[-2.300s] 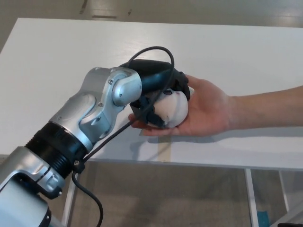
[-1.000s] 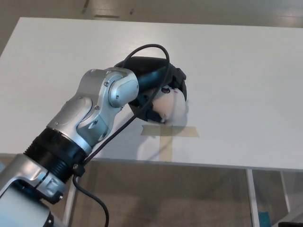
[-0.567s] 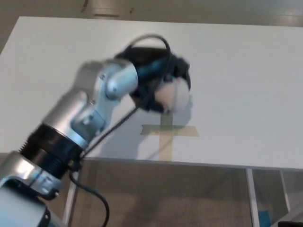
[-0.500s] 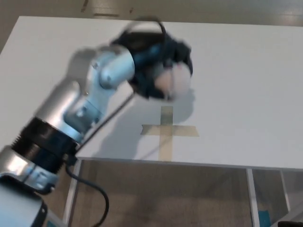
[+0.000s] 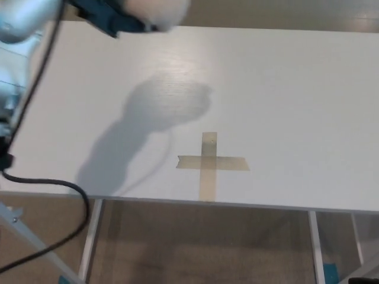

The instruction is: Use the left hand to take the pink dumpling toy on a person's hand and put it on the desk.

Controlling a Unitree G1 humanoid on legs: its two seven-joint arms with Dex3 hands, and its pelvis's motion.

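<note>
My left hand (image 5: 112,16) is raised high at the top left edge of the head view, blurred and partly cut off by the frame. It is shut on the pale pink dumpling toy (image 5: 159,10), whose rounded underside shows at the top edge. Hand and toy hang well above the white desk (image 5: 284,94) and cast a dark shadow on it left of centre. The person's hand is out of view. My right hand does not show.
A cross of tan tape (image 5: 209,162) is stuck near the desk's front edge. My left arm's black cable (image 5: 53,184) loops down past the desk's front left corner. Floor and desk legs show below the front edge.
The person's hand withdrew to the right out of view. My left hand, still holding the dumpling toy, rose fast up and to the left, away from the tape cross to the frame's top edge.
</note>
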